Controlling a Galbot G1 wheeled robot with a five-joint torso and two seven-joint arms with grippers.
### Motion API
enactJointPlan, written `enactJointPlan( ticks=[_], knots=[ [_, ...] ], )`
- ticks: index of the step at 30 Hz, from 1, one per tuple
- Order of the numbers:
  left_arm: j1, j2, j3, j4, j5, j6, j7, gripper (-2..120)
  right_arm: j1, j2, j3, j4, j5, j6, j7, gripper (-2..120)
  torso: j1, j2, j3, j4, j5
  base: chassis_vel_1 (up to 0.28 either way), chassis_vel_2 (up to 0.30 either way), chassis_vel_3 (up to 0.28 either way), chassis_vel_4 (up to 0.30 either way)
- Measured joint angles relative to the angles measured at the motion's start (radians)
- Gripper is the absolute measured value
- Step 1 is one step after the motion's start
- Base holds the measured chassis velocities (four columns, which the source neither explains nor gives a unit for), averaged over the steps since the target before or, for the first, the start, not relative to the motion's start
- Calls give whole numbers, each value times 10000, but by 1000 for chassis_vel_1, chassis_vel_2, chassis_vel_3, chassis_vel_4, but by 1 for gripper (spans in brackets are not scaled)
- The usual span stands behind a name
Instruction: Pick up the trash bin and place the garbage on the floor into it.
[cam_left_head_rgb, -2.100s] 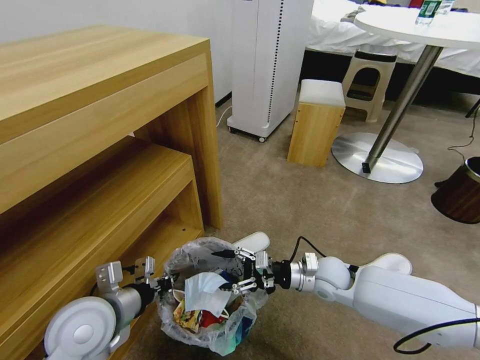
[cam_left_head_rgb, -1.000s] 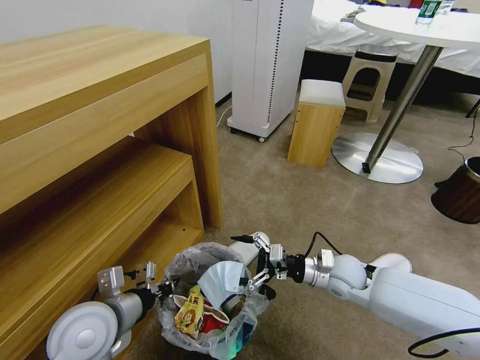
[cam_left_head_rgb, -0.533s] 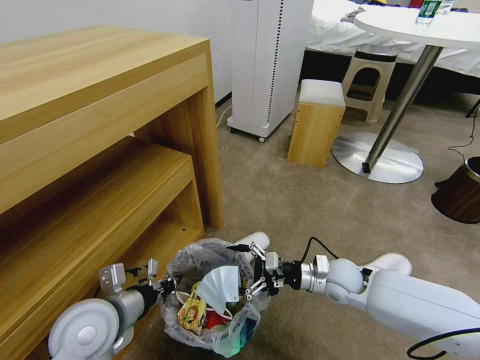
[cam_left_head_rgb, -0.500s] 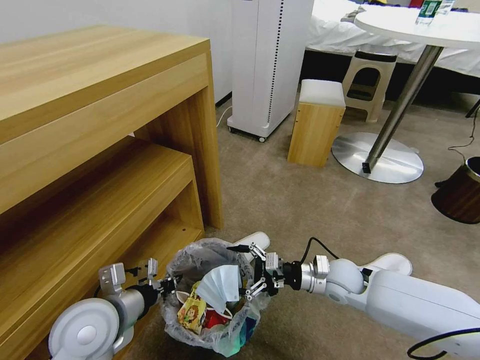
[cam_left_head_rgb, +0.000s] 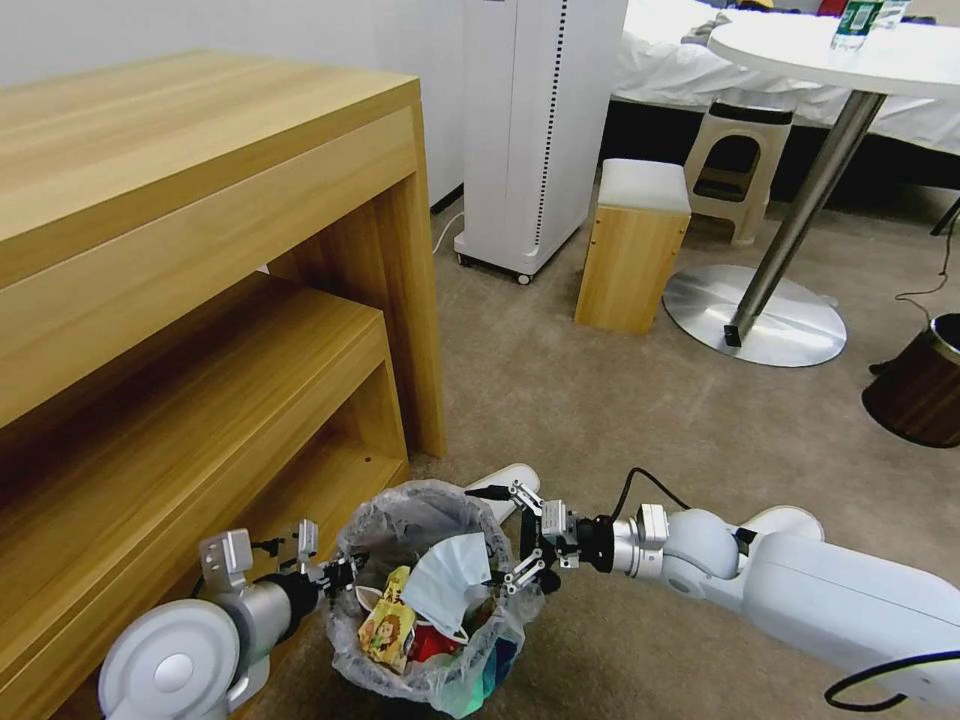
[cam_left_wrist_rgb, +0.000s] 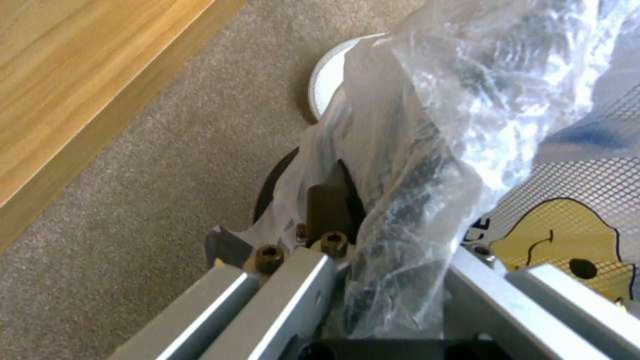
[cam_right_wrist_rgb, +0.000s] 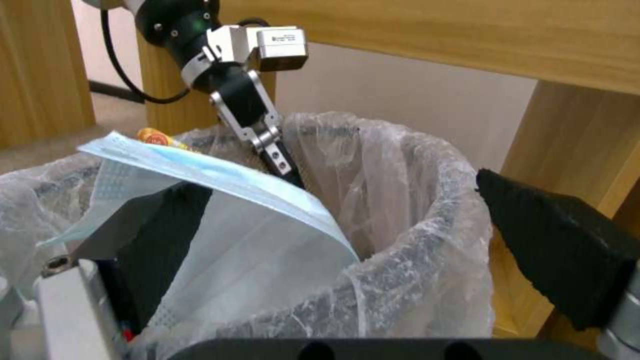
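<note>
**Mask draped in bin, right claw backed to the rim**

Since half a second ago: right claw (cam_left_head_rgb: 512, 535) has shifted slightly away from the bin's centre toward its rim; face mask (cam_left_head_rgb: 447, 592) has settled lower among the litter. Bin and left arm have barely moved.

Trash bin (cam_left_head_rgb: 430, 690) sits on the beige carpet floor (cam_left_head_rgb: 620, 420), close beside the wooden shelf unit (cam_left_head_rgb: 200, 330). Clear bag liner (cam_left_head_rgb: 400, 510) spills over the rim. Inside: light-blue face mask on top, a yellow snack wrapper (cam_left_head_rgb: 385, 630) beside it, a red-white paper bowl (cam_left_head_rgb: 432, 640) underneath.

Left claw (cam_left_head_rgb: 340, 572) clamped on the bin's rim, liner bunched between its fingers (cam_left_wrist_rgb: 330, 200). Right claw's fingers apart, straddling the rim on the opposite side, one finger (cam_right_wrist_rgb: 553, 250) outside the liner, the mask lying against the other.

A white slipper (cam_left_head_rgb: 505, 485) lies on the carpet just behind the bin.
</note>
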Motion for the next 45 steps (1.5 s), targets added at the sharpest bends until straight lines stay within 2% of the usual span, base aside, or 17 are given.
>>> enactJointPlan(
  ticks=[14,20,33,39,45],
  knots=[
    [31,-11,-78,137,-114,-6,-1,0,-511,-681,606,94,-215,145,-269,100,0,0,0,-2,0,0,0,0,0],
    [65,-137,146,159,159,10,69,0,-395,-659,641,147,-232,120,-181,100,0,0,0,2,-1,0,0,0,0],
    [-68,-78,-309,-2,-257,-38,32,0,-616,-883,798,73,-437,216,-276,100,0,0,0,1,0,0,0,0,0],
    [12,-151,-295,-3,-219,-41,72,0,-1004,-1227,1478,-131,-660,357,-395,100,0,0,0,-2,-1,0,0,0,0],
    [176,-152,-314,-136,-174,-37,86,0,-1887,-1516,2892,-474,-965,595,-557,100,0,0,0,0,1,0,0,0,0]
  ],
)
